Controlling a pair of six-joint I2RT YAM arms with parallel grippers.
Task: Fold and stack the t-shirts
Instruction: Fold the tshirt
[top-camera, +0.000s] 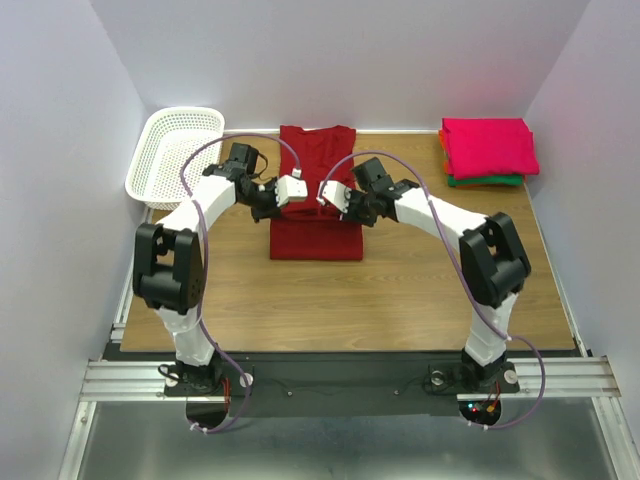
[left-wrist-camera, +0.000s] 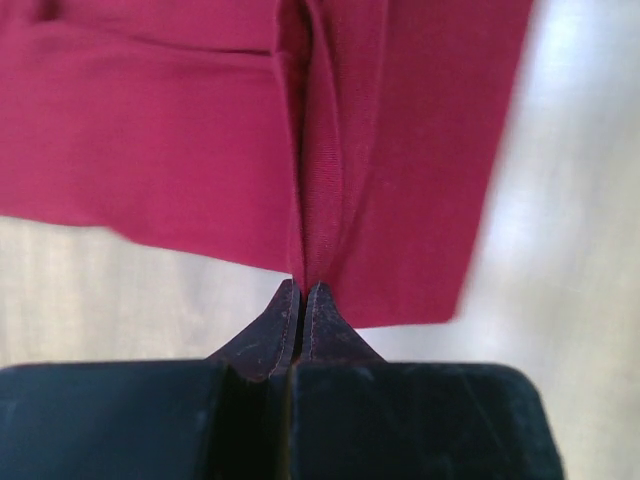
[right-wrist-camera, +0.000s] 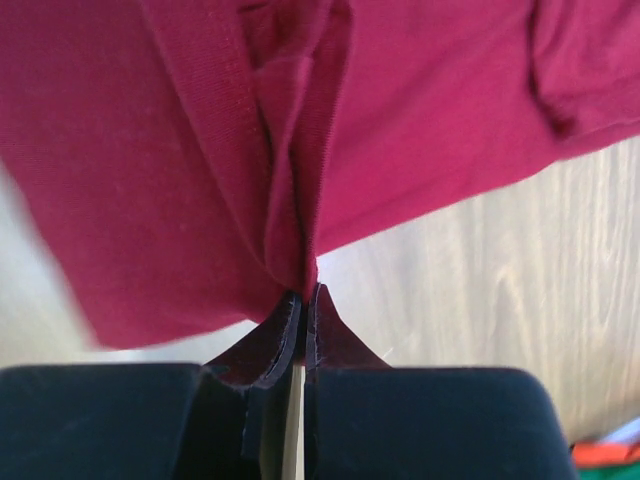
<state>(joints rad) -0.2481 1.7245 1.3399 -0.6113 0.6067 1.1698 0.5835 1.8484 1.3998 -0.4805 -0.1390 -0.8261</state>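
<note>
A dark red t-shirt (top-camera: 316, 185) lies as a narrow folded strip in the middle of the wooden table (top-camera: 400, 290). My left gripper (top-camera: 283, 207) is shut on its left edge; in the left wrist view the closed tips (left-wrist-camera: 303, 290) pinch a fold of the red cloth (left-wrist-camera: 180, 130). My right gripper (top-camera: 340, 206) is shut on its right edge; in the right wrist view the tips (right-wrist-camera: 305, 295) pinch a bunched fold of the same cloth (right-wrist-camera: 420, 120). Both hold the cloth a little above the table. A stack of folded pink (top-camera: 488, 145), orange and green shirts sits at the back right.
A white lattice basket (top-camera: 175, 150) stands at the back left corner. White walls close in the table on the left, back and right. Bare wood shows in front of the red shirt.
</note>
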